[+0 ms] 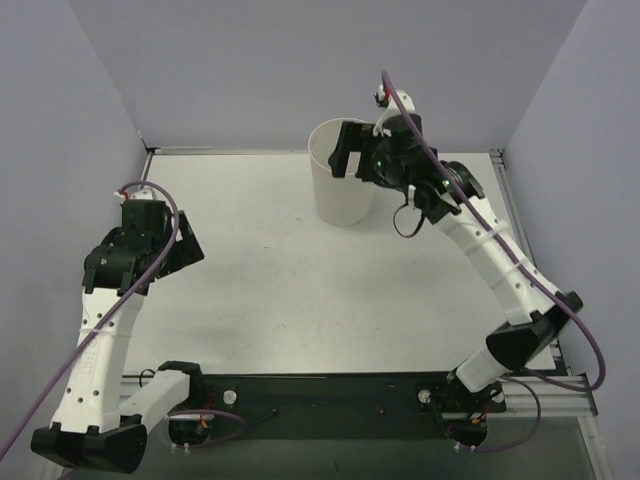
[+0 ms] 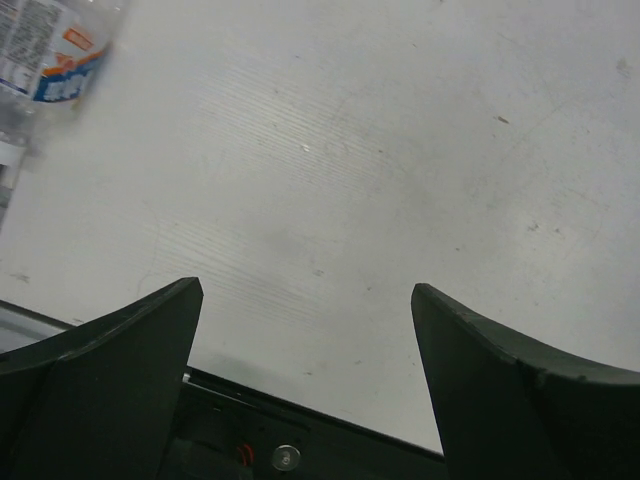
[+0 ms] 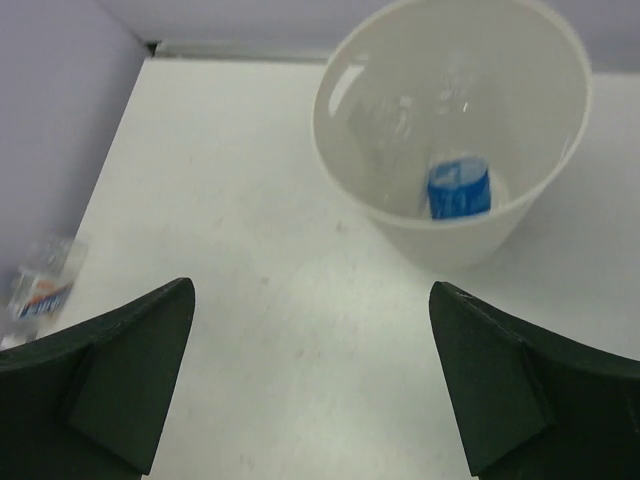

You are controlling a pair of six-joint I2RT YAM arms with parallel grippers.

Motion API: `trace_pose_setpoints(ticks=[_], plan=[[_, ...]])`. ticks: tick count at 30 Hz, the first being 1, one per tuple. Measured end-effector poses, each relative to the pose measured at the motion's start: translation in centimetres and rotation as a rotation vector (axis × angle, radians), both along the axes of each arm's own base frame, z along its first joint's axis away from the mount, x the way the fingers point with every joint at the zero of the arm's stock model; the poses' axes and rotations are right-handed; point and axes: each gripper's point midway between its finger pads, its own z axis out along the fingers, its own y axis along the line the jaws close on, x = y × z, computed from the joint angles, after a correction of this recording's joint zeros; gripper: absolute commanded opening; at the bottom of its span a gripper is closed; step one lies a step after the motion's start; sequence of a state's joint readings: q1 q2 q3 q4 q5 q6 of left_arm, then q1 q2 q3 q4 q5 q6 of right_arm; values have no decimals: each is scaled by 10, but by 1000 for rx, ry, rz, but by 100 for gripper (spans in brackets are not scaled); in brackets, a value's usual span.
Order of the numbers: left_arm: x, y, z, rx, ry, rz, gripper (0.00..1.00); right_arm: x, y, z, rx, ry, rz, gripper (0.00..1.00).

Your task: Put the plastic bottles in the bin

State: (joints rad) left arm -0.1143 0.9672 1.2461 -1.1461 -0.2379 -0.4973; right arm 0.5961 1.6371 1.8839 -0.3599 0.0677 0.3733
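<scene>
Pale-labelled bottle (image 2: 50, 50) lies on the bench (image 2: 350, 180), ahead and to the left of the left hand (image 2: 305, 290) and well apart from its fingers, which are spread and grasp nothing. The right hand (image 3: 310, 288) is also released, with the bin (image 3: 540, 200) ahead of it. The bench is white and scuffed, with pale lilac walls (image 1: 300, 60) around it. At the back the bin stands upright. The blue-labelled bottle (image 3: 458, 187) rests at its bottom, beside a glint of clear plastic too faint to identify.

Glossy off-white plastic bin (image 3: 450, 245), clear plastic bottle (image 2: 50, 50), matt scuffed white table (image 2: 400, 150)
</scene>
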Motion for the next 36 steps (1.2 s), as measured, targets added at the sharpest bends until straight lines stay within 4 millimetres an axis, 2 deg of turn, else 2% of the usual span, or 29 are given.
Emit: trace_pose_setpoints(ticks=[4,6,8,11,16,20,25,26,30,36], plan=[[9,22,-1,124,47,41,98,-85,0,-35,1,162,95,97],[12,34,-5,191,81,58,97,-121,2,-53,-11,235,154,97],[17,45,-11,265,111,68,97,-144,-5,-70,-32,301,179,97],[25,63,-31,384,180,79,97,-159,-15,-82,-59,356,187,97],[41,90,-77,566,356,67,97,-173,-21,-85,-76,393,215,97],[51,107,-108,656,469,51,97,-182,-19,-89,-82,427,244,97],[63,124,-138,710,569,81,98,-195,-12,-83,-85,452,297,97],[65,136,-155,712,618,110,97,-198,-8,-80,-89,459,315,97],[67,152,-170,726,652,123,97,-200,-5,-80,-100,474,333,97],[78,180,-177,734,646,162,97,-208,-5,-86,-120,513,357,97]])
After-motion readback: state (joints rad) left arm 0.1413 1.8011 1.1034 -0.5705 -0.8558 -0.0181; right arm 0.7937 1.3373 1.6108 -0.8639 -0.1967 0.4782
